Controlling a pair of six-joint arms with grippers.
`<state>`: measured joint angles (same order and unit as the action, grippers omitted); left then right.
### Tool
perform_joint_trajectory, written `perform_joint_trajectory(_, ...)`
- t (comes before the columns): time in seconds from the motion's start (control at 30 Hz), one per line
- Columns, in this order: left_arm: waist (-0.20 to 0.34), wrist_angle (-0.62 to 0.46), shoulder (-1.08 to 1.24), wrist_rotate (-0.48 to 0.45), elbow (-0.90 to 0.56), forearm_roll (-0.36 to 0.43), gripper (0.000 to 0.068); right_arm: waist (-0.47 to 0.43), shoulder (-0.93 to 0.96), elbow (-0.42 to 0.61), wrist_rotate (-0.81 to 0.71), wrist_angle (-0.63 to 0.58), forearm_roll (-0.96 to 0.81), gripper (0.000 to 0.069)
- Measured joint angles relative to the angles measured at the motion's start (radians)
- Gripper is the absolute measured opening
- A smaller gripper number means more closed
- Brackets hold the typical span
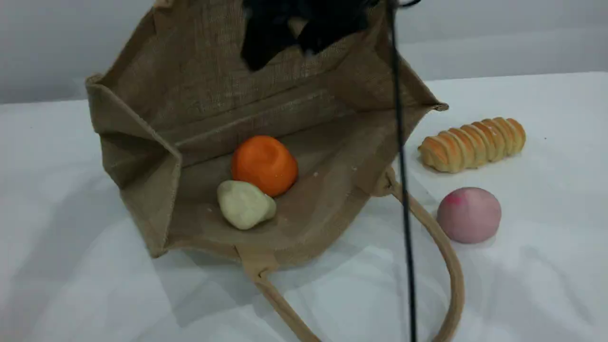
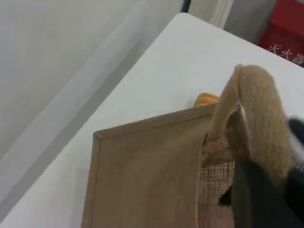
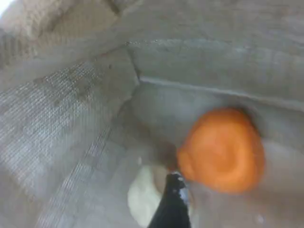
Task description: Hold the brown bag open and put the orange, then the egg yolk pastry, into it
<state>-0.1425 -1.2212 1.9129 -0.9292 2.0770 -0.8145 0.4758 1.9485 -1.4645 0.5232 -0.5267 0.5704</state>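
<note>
The brown bag (image 1: 199, 71) lies on its side with its mouth held open toward the scene camera. Inside, the orange (image 1: 264, 164) rests on the lower wall, and the egg yolk pastry (image 1: 244, 204) lies just in front of it, touching it. My left gripper (image 2: 266, 190) is shut on the bag's upper beige handle (image 2: 261, 109), holding that side up. My right gripper (image 1: 285, 52) hovers blurred in the bag's mouth, open and empty. In the right wrist view one dark fingertip (image 3: 171, 204) hangs above the pastry (image 3: 145, 197), beside the orange (image 3: 223, 149).
A golden ridged bread roll (image 1: 472, 143) and a pink ball (image 1: 469, 214) lie on the white table right of the bag. The bag's lower handle (image 1: 446, 256) loops toward the front edge. A thin black cable (image 1: 403, 190) hangs down across the bag's right side.
</note>
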Motion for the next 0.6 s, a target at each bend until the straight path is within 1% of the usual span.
perform_joint_trajectory(0.17,0.0,0.0,0.0,-0.004,0.0,0.0,0.009,-0.089,-0.089,0.0,0.0,-0.128,-0.001,0.058)
perform_joint_trajectory(0.37,0.0,0.0,0.0,-0.002,0.0,0.0,0.009,-0.227,-0.183,0.0,0.001,-0.197,0.0,0.058)
perform_joint_trajectory(0.6,0.0,0.0,0.0,0.0,0.0,0.0,0.009,-0.387,-0.219,0.0,0.001,-0.268,0.002,0.058)
